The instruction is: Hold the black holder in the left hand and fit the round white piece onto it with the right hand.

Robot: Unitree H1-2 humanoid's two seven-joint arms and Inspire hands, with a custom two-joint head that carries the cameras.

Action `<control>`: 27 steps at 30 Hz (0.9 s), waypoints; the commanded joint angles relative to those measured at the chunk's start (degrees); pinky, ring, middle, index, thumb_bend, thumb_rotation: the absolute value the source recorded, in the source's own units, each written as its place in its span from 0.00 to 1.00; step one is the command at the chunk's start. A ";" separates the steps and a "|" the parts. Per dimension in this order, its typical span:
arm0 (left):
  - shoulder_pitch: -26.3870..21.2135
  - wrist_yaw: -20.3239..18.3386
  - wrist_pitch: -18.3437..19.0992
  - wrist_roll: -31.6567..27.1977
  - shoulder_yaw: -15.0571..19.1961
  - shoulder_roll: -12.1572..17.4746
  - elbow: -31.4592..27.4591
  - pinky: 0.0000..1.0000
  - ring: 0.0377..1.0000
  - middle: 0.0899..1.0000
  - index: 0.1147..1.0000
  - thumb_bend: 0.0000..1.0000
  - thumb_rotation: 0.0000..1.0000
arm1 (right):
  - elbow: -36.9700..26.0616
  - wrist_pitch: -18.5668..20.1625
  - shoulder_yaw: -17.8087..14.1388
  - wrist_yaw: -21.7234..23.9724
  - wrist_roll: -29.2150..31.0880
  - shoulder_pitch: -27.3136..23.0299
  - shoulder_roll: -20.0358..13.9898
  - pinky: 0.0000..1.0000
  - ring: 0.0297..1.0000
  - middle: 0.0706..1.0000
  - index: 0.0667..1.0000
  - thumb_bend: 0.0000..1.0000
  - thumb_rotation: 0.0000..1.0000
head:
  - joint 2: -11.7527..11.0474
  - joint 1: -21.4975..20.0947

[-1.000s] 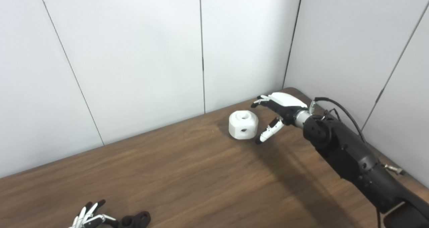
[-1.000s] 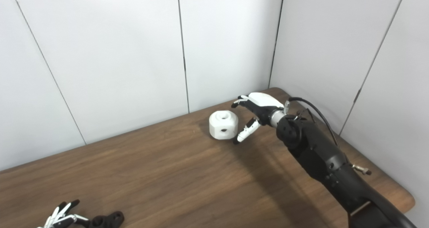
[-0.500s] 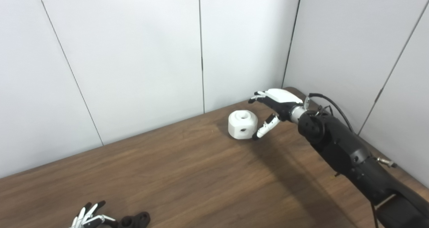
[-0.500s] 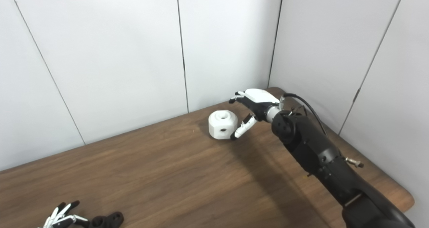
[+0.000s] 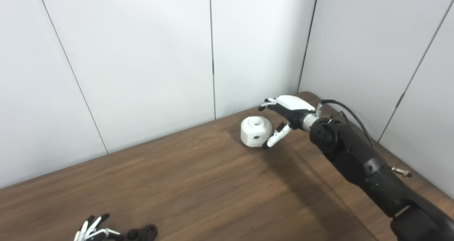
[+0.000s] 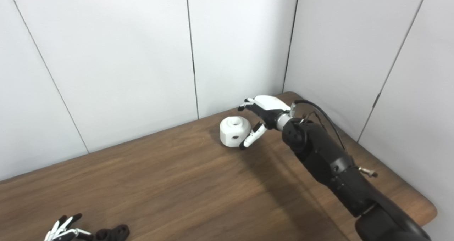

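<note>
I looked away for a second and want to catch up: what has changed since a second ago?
The right robot hand has reached further toward the round white piece, fingers open around its right side, thumb near its front; not yet closed. The piece stays on the table. The left robot hand still rests by the black holder.
</note>
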 commanded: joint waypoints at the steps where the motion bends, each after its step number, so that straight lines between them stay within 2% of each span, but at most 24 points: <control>1: 1.32 -0.17 0.15 0.10 -0.24 0.17 0.02 1.00 1.00 0.90 0.41 0.52 0.04 | -0.92 -0.26 -0.40 -1.58 -0.64 -3.49 -1.14 1.00 1.00 0.98 0.85 1.00 0.38 | 0.10 0.01; 19: 2.29 -0.62 0.77 0.21 -0.26 0.35 -1.67 1.00 1.00 0.90 0.41 0.52 0.04 | 0.89 1.59 1.73 -1.04 -2.57 -5.16 0.44 1.00 1.00 0.99 0.85 1.00 0.38 | 0.38 0.61; 27: 2.79 -0.57 0.62 0.31 -0.22 0.49 -2.24 1.00 1.00 0.90 0.41 0.52 0.04 | 3.18 0.19 2.33 -1.85 -2.30 -5.87 0.54 1.00 1.00 0.98 0.84 1.00 0.37 | 0.58 0.82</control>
